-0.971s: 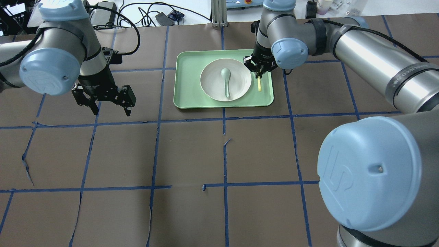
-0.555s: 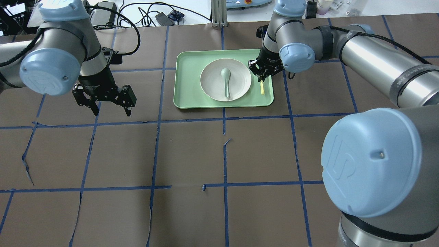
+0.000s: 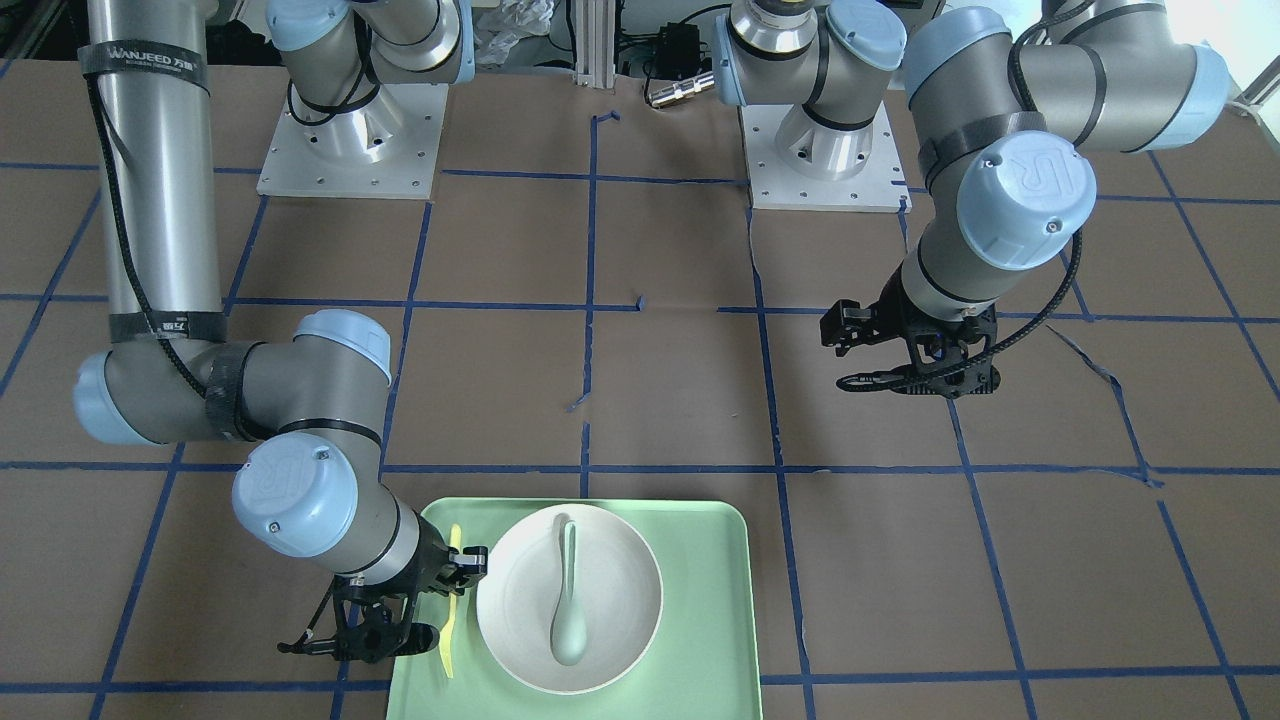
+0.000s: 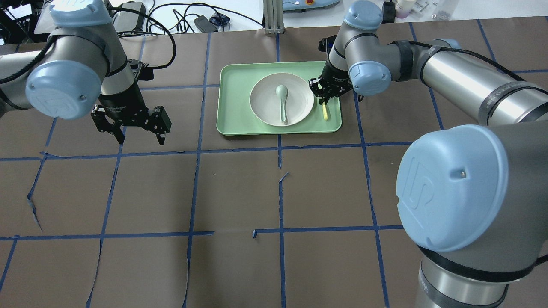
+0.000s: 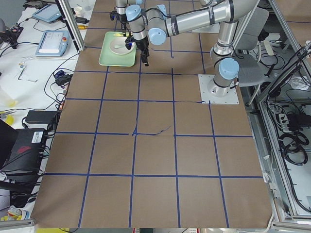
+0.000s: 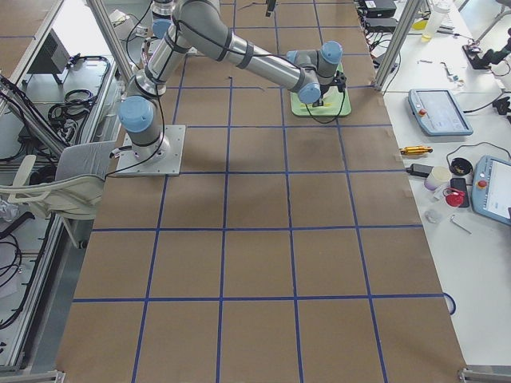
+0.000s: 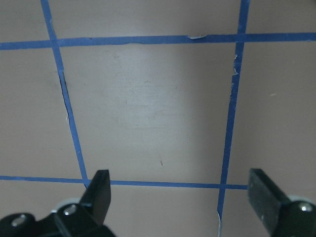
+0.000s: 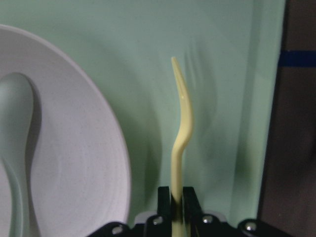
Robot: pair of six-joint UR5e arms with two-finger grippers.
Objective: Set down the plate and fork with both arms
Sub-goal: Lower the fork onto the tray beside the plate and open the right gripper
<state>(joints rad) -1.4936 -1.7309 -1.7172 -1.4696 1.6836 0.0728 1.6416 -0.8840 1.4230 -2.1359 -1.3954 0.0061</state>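
The pale-yellow fork (image 4: 325, 112) is held by its handle in my shut right gripper (image 4: 323, 100), over the tray's right strip beside the plate. In the right wrist view the fork (image 8: 180, 123) points away from the shut fingers (image 8: 188, 197) and casts a shadow on the tray. The off-white plate (image 4: 265, 100) lies in the middle of the tray with a grey-green spoon (image 4: 282, 102) in it. The front-facing view shows the fork (image 3: 450, 600), the plate (image 3: 515, 600) and my right gripper (image 3: 440, 590). My left gripper (image 4: 141, 139) is open and empty above the table, left of the tray.
The mint-green tray (image 4: 233, 107) lies at the far middle of the brown table with blue tape lines. Cables and devices lie beyond the far edge. The left wrist view shows only bare table between the open fingers (image 7: 98, 190).
My right gripper has moved down a little toward the tray with the fork in it, and the right arm's joints have swung. The left arm has not moved.
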